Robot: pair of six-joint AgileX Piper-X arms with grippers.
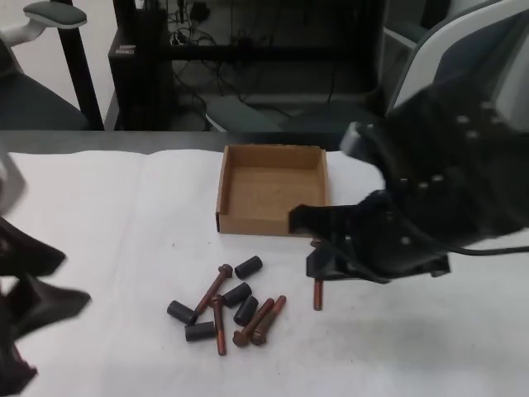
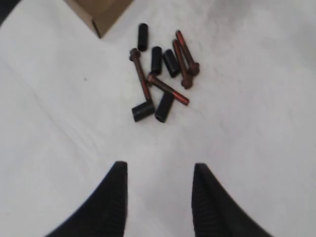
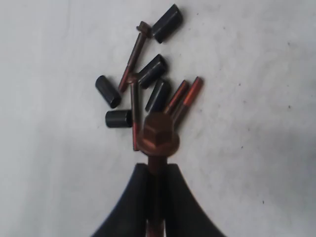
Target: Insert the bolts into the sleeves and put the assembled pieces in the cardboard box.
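My right gripper [image 3: 158, 170] is shut on the shank of a rusty-red bolt [image 3: 159, 137], whose hex head points up. In the high view this bolt [image 1: 317, 295] hangs just right of the pile, in front of the cardboard box [image 1: 273, 217]. Several loose bolts [image 1: 213, 288] and short black sleeves [image 1: 248, 266] lie mixed on the white cloth. My left gripper [image 2: 158, 195] is open with nothing in it, held back from the pile of bolts [image 2: 168, 89] and sleeves [image 2: 142, 37]. The box holds nothing.
White cloth [image 1: 107, 215] covers the bench, with free room left and right of the pile. A box corner [image 2: 98, 15] shows beyond the pile in the left wrist view. Chairs and a dark stand are behind the bench.
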